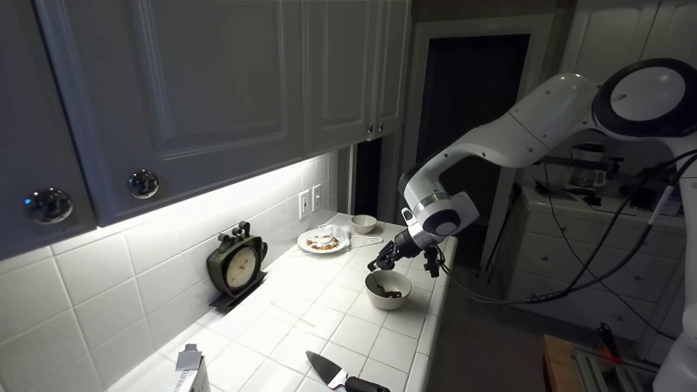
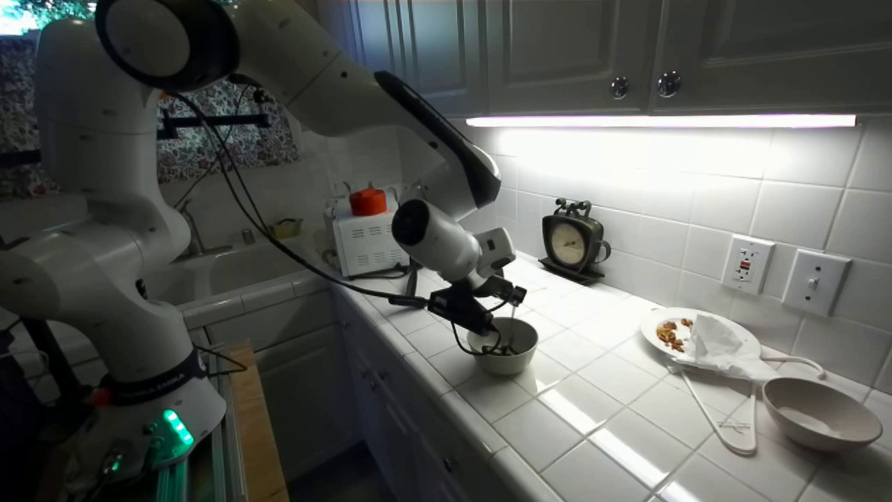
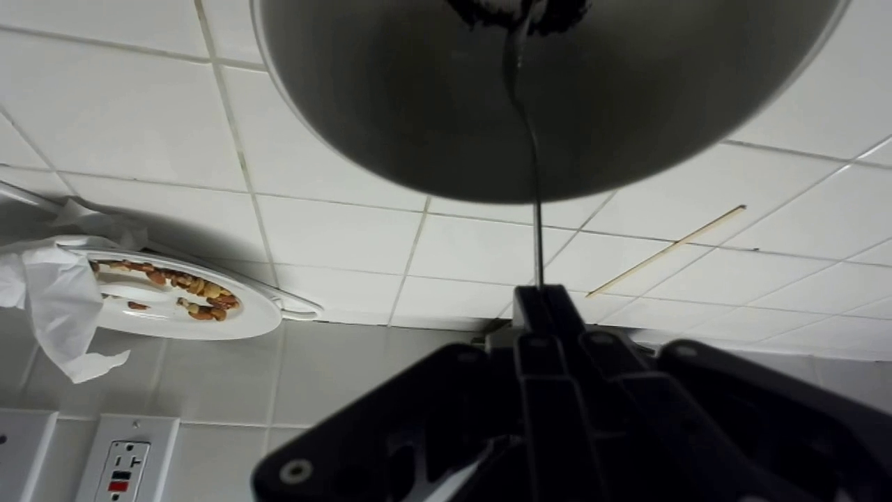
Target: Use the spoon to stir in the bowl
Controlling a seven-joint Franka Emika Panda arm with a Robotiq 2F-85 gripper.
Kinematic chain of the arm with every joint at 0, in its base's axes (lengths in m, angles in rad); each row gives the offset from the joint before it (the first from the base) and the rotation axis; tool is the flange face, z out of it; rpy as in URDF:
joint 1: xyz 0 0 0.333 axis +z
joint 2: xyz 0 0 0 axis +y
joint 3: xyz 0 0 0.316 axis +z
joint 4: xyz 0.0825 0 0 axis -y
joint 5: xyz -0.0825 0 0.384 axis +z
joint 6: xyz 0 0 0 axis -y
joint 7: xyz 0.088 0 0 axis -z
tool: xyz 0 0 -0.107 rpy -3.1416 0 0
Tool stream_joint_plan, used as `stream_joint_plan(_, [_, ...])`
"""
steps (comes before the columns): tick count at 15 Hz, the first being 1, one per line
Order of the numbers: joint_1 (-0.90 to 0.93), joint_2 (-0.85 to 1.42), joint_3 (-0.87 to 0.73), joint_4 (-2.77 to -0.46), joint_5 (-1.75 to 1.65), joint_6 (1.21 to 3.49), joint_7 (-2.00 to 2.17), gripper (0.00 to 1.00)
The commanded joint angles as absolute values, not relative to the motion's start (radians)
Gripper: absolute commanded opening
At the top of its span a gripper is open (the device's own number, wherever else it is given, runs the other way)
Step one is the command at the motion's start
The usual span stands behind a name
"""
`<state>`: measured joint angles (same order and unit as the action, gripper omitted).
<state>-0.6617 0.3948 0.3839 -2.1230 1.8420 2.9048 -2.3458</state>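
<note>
The bowl (image 1: 384, 302) stands on the white tiled counter, pale outside, with dark bits at its bottom. It also shows in an exterior view (image 2: 506, 364) and in the wrist view (image 3: 411, 132), where its grey inside fills the top. My gripper (image 3: 542, 289) is shut on the end of the thin silvery spoon (image 3: 535, 164). The spoon reaches over the rim into the bowl, and its lower end meets the dark bits; its head is partly hidden there. In both exterior views the gripper (image 1: 377, 265) (image 2: 517, 296) is just above the bowl.
A white plate (image 2: 652, 333) with food and crumpled paper lies toward the wall. Near it are a pale dish (image 2: 822, 415) and a white hanger-like thing (image 2: 742, 438). A cake server (image 1: 329, 371), a clock (image 1: 239, 267) and a thin stick (image 3: 665, 252) are on the counter.
</note>
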Motion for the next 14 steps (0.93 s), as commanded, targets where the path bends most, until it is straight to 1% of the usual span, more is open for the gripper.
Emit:
stream_joint_plan(1, [-0.674, 0.353, 0.396, -2.207, 1.721, 2.901, -2.226, 0.01])
stream_joint_plan(5, [-0.671, 0.33, 0.38, -2.237, 1.597, 2.894, -2.121, 0.01])
stream_joint_plan(14, [-0.671, 0.379, 0.338, -2.12, 1.651, 2.933, -2.177, 0.01])
